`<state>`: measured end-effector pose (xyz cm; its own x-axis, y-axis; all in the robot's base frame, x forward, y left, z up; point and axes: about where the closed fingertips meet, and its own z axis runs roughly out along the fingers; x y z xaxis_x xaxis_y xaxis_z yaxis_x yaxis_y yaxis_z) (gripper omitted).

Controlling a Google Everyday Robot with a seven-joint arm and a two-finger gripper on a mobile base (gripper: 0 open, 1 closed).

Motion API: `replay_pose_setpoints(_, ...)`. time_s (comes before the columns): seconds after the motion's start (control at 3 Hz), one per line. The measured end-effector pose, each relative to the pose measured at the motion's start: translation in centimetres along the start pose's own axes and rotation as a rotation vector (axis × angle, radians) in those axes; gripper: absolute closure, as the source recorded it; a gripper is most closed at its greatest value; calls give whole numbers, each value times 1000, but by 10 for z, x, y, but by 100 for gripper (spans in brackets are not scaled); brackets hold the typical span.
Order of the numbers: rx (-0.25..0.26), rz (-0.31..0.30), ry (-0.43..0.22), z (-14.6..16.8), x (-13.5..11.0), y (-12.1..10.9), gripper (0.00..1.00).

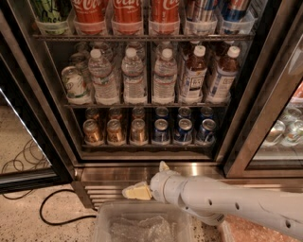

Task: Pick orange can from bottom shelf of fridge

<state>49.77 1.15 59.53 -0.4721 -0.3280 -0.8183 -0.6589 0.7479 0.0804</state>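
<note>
The fridge (42,113) stands open in front of me, with a dark interior. On its bottom shelf (147,146), three orange cans (115,131) stand in the front row on the left, with more behind them. Blue cans (183,131) stand on the right. My gripper (149,179) is below the shelf, in front of the ribbed steel base (109,177). It is open and empty. One cream fingertip (135,192) points left and the other (164,166) points up. The white arm (227,201) comes in from the lower right.
Water and tea bottles (133,78) fill the middle rack; red cola cans (127,14) stand on the top rack. A clear plastic bin (142,224) sits under the gripper. A black cable (57,212) lies on the floor at left. The glass door (270,118) stands at right.
</note>
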Motion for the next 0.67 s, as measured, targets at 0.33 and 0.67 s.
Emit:
replay_pose_setpoints(0.33, 53, 21, -40, 2, -3, -1, 0)
replay_pose_setpoints(0.67, 130, 52, -119, 9, -9, -3, 0)
